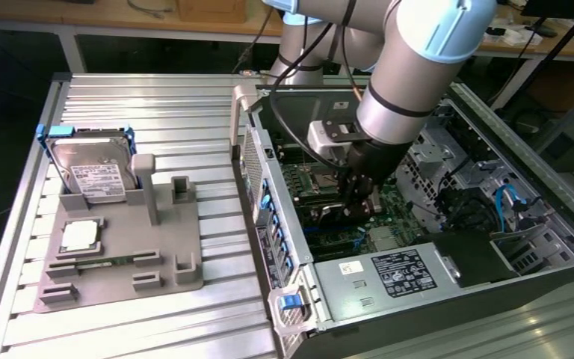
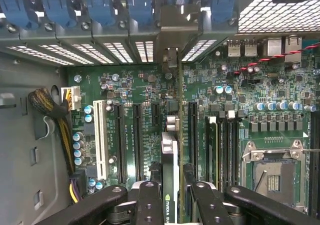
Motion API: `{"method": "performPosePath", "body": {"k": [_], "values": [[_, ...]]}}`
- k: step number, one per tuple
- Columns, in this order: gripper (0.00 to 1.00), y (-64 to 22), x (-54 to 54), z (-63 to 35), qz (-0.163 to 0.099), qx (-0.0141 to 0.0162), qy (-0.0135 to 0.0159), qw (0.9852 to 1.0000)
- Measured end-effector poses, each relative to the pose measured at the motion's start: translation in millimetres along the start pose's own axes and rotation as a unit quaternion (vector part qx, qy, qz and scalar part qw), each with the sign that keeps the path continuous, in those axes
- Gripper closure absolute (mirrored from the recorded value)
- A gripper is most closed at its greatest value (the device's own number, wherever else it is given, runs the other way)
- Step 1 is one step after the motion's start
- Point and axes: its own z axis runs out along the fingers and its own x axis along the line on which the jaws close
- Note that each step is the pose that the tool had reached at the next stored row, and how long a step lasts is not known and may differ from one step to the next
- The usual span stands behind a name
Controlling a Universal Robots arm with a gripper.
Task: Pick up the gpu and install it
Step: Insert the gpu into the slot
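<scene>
1. The step in hand looked like the install itself: the gpu point(image 2: 169, 170) was off the bench and inside the open computer case point(image 1: 551, 288), held edge-on above the motherboard point(image 2: 140, 95)
2. The gripper point(image 2: 170, 207) had its fingers point(image 2: 149, 205) drawn partway together, one against each flat face of the card, so it was clamped on the gpu and on nothing else
3. In the wrist view the card ran in line with the long dark expansion slots point(image 2: 136, 135), its silver bracket end point(image 2: 172, 122) pointing towards the blue-clipped rear openings point(image 2: 140, 5); whether its lower edge touched a slot, I could not tell
4. In the exterior view the gripper point(image 1: 359, 200) sat low in the case near the processor socket point(image 1: 314, 179), while the hard drive point(image 1: 93, 176) stood on the grey fixture point(image 1: 128, 247), well apart on the table point(image 1: 217, 105)
5. By my judgement, seating called for the contact edge square over its slot, the bracket matched to a rear opening, and a straight push with no tilt; a skewed card could jam or strain the board
</scene>
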Motion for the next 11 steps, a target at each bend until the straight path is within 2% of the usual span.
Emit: {"method": "performPosePath", "body": {"k": [11], "values": [[0.73, 0.1, -1.6, 2.6, 0.000, -0.0001, -0.0011, 1.0000]]}}
